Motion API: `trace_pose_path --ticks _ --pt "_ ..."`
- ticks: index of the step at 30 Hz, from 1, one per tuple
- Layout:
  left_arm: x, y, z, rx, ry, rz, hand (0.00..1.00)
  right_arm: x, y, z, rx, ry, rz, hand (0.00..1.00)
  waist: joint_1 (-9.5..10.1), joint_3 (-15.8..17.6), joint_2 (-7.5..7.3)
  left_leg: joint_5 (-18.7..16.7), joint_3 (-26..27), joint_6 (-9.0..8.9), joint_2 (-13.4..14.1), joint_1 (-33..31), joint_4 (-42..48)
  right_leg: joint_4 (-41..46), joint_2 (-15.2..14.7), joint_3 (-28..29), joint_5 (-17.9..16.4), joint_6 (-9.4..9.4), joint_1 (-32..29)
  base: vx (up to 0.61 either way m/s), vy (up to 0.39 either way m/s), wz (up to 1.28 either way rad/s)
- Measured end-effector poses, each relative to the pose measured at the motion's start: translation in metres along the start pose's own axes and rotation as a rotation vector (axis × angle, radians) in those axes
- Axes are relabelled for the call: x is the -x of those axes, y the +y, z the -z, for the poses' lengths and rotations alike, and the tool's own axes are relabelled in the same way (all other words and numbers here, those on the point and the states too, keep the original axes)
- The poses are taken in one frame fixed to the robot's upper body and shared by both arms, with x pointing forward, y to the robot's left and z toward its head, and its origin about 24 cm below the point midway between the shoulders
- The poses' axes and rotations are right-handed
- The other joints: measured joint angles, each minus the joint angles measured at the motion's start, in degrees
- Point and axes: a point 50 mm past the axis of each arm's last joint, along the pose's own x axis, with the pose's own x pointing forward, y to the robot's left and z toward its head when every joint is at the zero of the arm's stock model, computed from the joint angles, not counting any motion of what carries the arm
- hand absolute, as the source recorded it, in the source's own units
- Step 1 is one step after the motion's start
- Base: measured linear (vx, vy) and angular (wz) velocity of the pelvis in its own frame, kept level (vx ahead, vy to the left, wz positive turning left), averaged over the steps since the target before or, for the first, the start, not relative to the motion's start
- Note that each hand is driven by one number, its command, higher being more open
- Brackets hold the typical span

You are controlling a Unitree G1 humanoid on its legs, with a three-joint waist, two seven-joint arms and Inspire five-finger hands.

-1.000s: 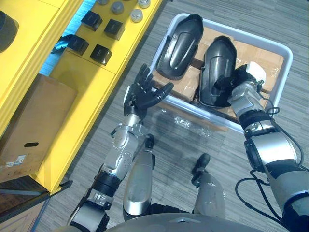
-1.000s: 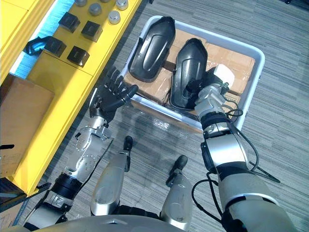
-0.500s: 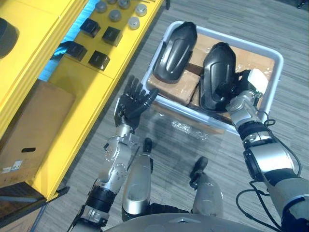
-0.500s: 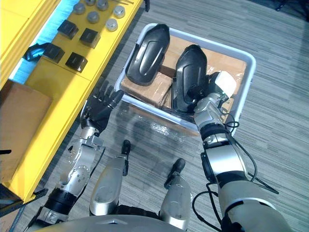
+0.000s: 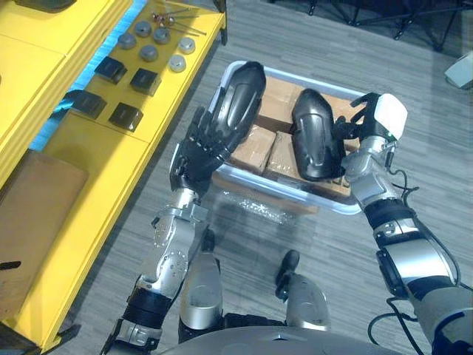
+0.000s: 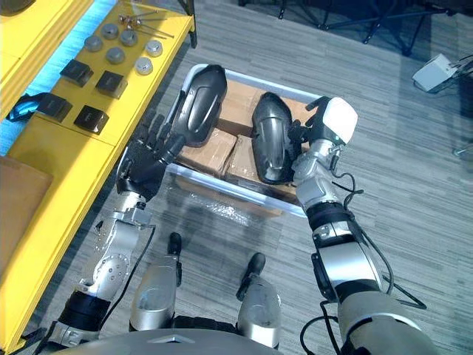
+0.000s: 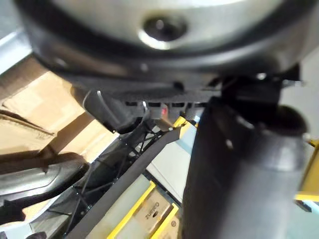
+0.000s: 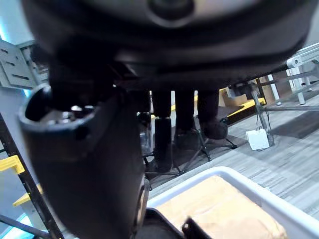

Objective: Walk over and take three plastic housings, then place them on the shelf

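Two black plastic housings lie on cardboard boxes in a white bin [image 5: 281, 191] on the floor. The left housing [image 5: 238, 100] leans over the bin's far left corner. The right housing [image 5: 314, 140] lies along the middle. My left hand [image 5: 194, 151] is open at the bin's left rim, its straight fingers reaching up against the left housing's near end. My right hand [image 5: 362, 140] is at the right housing's right side, thumb against its edge. Its fingers stand away from the housing. In the right wrist view the fingers [image 8: 184, 114] hang in free air above the bin.
A yellow shelf [image 5: 89, 163] runs along the left, carrying small black blocks [image 5: 140, 80] and grey round parts [image 5: 151, 53]. A brown cardboard box [image 5: 29, 222] sits low beside it. Clear plastic film [image 5: 255, 208] lies on the floor before the bin. Dark stand legs [image 5: 369, 15] are beyond.
The camera has shifted. My left hand went forward from beside the bin to the left housing. My right hand slid from the right housing's near end up along its right side.
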Motion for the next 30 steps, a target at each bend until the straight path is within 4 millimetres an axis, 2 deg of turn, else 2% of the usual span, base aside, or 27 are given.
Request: trace_pose_path --ticks 7,8,12,16,20,23,25,27,30 --pt "-0.006 -0.003 0.003 -0.015 0.057 0.022 1.0 0.016 0.018 0.001 -0.025 0.003 -0.055 0.0 -0.04 -3.77 -1.05 -0.56 0.98 -0.03 0.13 1.11 0.16 -2.44 0.47 0.82 1.06 0.16 1.72 0.01 -0.003 -0.06" --pt "-0.006 -0.001 0.005 -0.016 0.066 0.014 1.0 0.019 0.021 0.003 -0.024 0.007 -0.066 1.0 -0.01 -4.57 -1.1 -0.72 1.07 -0.08 0.15 1.11 0.22 -3.15 0.6 0.92 1.46 0.22 1.94 -0.02 0.006 -0.05" --pt "-0.005 0.006 0.011 -0.025 0.096 -0.019 1.0 0.023 0.026 0.007 -0.051 0.047 -0.101 1.0 0.03 -5.35 -1.18 -1.27 1.08 -0.09 0.33 1.11 1.31 -3.43 0.77 1.0 1.71 0.17 2.52 -0.02 0.003 -0.01" --pt "-0.005 0.009 0.012 -0.054 0.1 -0.042 1.0 0.03 0.036 0.012 -0.249 0.171 -0.156 1.0 0.03 -5.45 -1.31 -1.74 1.09 -0.13 0.54 0.86 2.0 -3.95 1.0 1.11 2.01 0.06 2.7 -0.04 -0.001 -0.03" --pt "-0.005 0.008 0.006 -0.092 0.043 -0.033 1.0 0.037 0.04 0.014 -0.395 0.241 -0.101 1.0 0.02 -5.46 -1.26 -1.74 1.24 -0.11 0.55 -0.54 2.28 -3.66 0.95 1.48 2.16 0.02 0.98 -0.04 0.0 -0.06" --pt "-0.007 0.005 0.001 -0.104 -0.006 -0.021 1.0 0.028 0.027 0.022 -0.509 0.312 -0.005 1.0 -0.01 -5.27 -0.95 -1.5 1.26 0.11 0.24 -2.94 2.91 -2.73 0.47 1.71 2.29 -0.02 -1.67 -0.01 0.004 -0.01" --pt "-0.007 0.003 -0.001 -0.098 -0.023 -0.013 1.0 0.024 0.02 0.025 -0.522 0.32 0.024 1.0 -0.09 -4.9 -0.46 -1.41 1.33 0.3 -0.08 -3.55 3.22 -2.21 0.04 1.77 2.4 0.15 -2.4 0.0 0.0 0.0" --pt "-0.009 -0.003 -0.004 -0.087 -0.045 0.006 1.0 0.016 0.01 0.029 -0.504 0.313 0.063 1.0 -0.08 -4.39 0.4 -1.44 1.29 0.55 -0.47 -4.68 3.65 -1.63 -0.46 1.8 2.4 0.18 -3.52 -0.01 0.017 0.01" --pt "-0.016 -0.014 -0.009 -0.072 -0.099 0.046 1.0 -0.009 -0.016 0.023 -0.5 0.292 0.138 1.0 -0.12 -3.15 2.31 -1.54 0.95 0.81 -0.56 -7.94 5.31 -0.48 -0.73 1.83 2.5 0.26 -6.45 -0.06 0.029 0.03"
